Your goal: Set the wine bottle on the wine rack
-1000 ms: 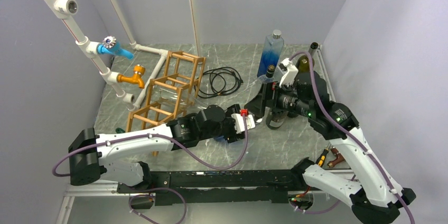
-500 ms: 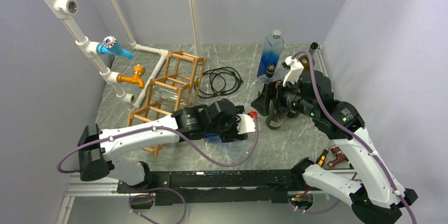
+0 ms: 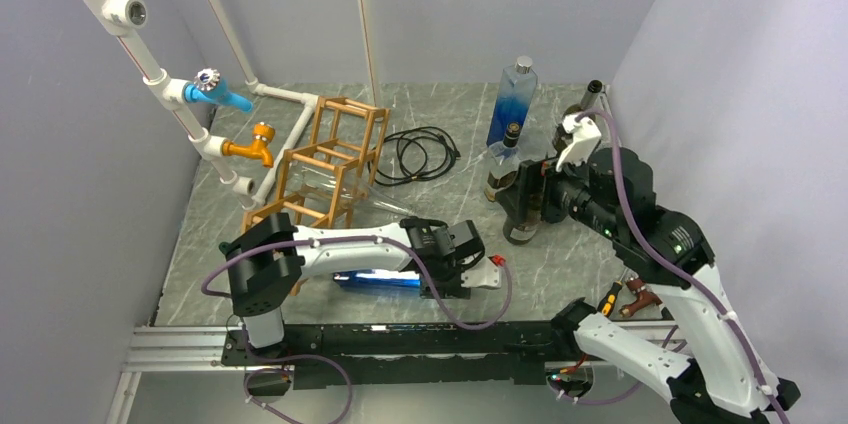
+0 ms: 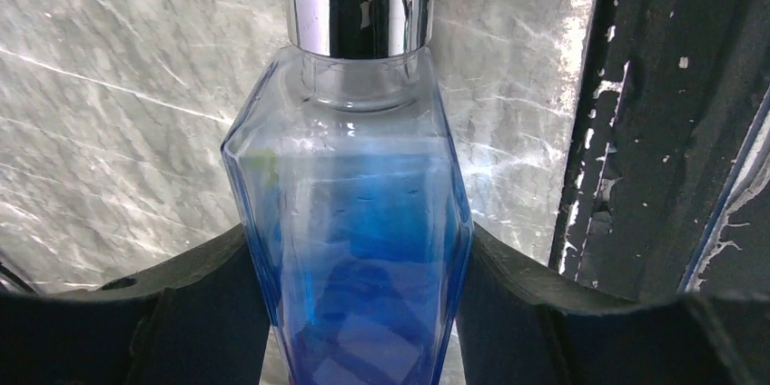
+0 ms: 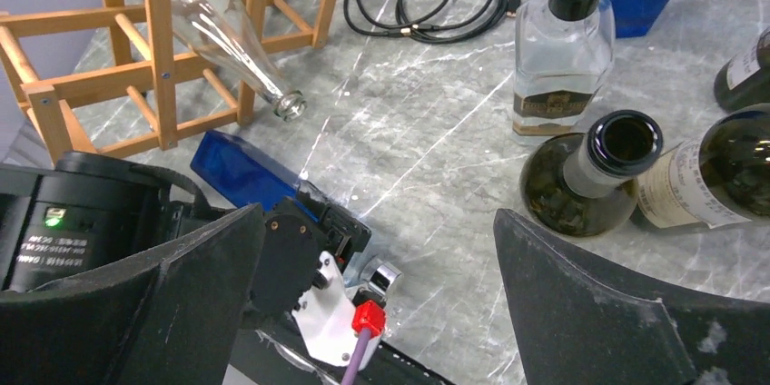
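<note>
The blue square glass wine bottle (image 4: 350, 222) is pinched in the left gripper (image 4: 350, 312) and is laid flat near the orange-brown wooden wine rack (image 5: 160, 58). It is not yet put on the rack. The right gripper (image 5: 380, 222) is held spread wide, with nothing in it.

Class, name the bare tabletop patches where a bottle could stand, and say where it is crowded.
Free: marble between wine rack, cable coil and the dark bottles; also the near-left strip beside the white pipes. Crowded: the far-right corner around those bottles.
</note>
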